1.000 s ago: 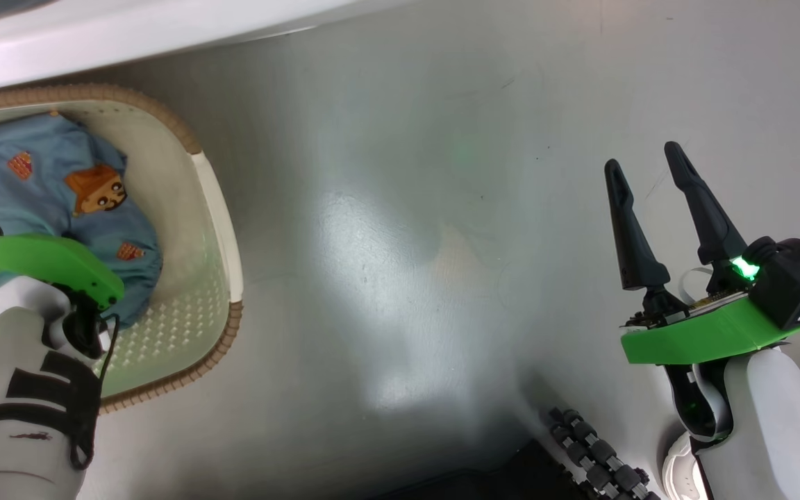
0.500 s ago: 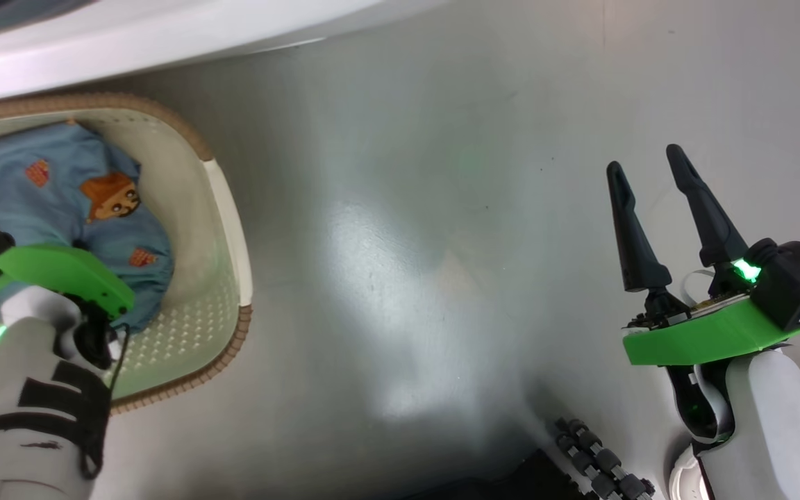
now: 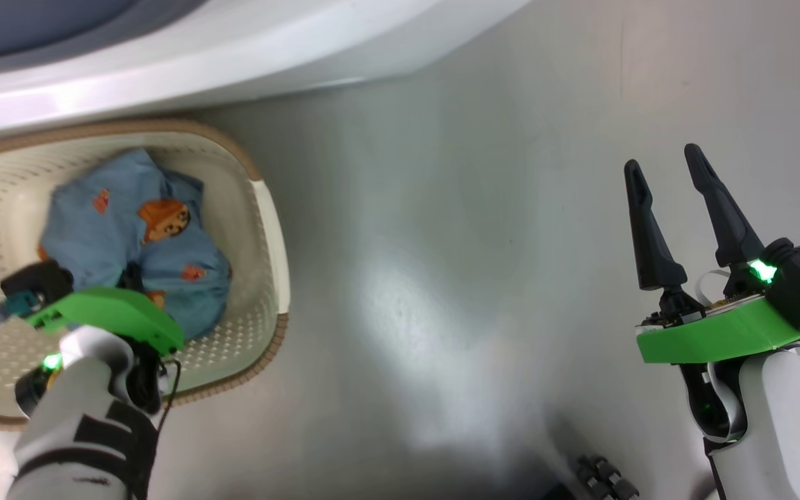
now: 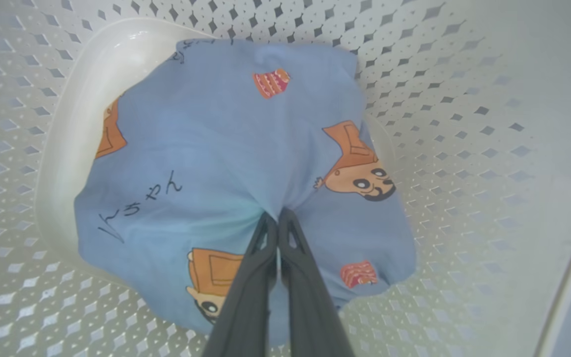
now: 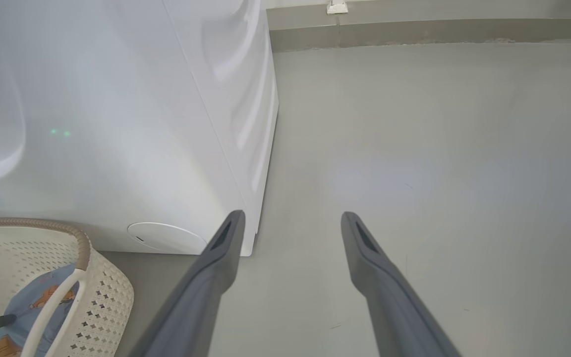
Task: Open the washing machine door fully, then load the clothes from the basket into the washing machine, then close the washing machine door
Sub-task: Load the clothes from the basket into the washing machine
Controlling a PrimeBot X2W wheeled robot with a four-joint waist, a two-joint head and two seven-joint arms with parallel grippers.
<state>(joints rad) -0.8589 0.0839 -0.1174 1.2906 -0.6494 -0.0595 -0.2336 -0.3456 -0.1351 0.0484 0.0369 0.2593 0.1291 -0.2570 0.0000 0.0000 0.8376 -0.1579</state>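
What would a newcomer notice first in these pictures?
The light blue cartoon-print clothes in the cream basket, at the head view's left, bunched in the shut left pincer. Then the right pincer, open and empty above grey floor at the right, with the white washing machine just behind the basket.
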